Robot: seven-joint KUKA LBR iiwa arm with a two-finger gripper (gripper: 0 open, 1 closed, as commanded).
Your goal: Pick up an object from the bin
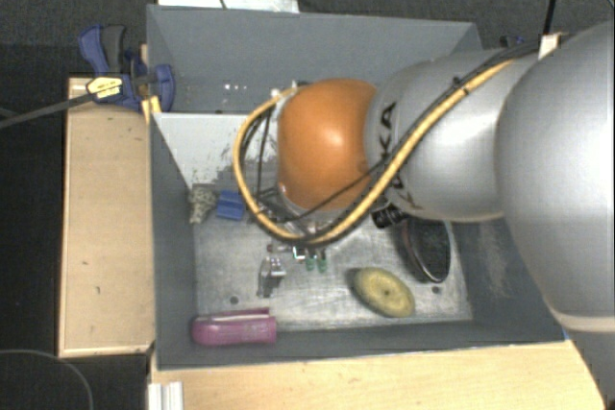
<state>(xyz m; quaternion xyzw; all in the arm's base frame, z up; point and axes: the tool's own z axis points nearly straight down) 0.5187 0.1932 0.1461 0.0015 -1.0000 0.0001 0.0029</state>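
A pink oblong block (235,329) lies flat against the bin's (173,235) front wall. Just above it the gripper (272,276) hangs over bare floor; whether it is open or closed cannot be told. A yellowish oval disc (381,291) lies to the right and a blue piece (229,205) by the left wall.

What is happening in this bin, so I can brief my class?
A robot arm reaches into the grey bin from the right. Its gripper is low over the floor near the middle, with a blue piece up-left of it, a pink oblong block below-left and a yellow-green disc to its right. It holds nothing that I can see.
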